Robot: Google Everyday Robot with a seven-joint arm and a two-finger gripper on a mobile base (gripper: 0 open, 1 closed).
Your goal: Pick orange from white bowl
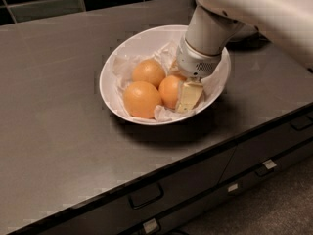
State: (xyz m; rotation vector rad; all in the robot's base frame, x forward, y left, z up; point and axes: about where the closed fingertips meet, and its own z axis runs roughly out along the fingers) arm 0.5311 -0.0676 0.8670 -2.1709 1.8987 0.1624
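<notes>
The white bowl (122, 58) sits on the dark countertop, lined with crumpled white paper. Three oranges lie in it: one at the back left (148, 72), one at the front left (142, 99), and one on the right (170, 91). My gripper (180, 89) reaches down into the bowl's right half from the upper right. It sits right at the right-hand orange, with a cream-coloured wedge of food lying against that orange's right side. The wrist hides the top of that orange and the bowl's far right rim.
The dark countertop (58, 131) stretches left and forward of the bowl. Its front edge runs diagonally above drawers with handles (145, 196). A dark tiled wall (49, 4) stands at the back. My white arm (254, 9) crosses the top right corner.
</notes>
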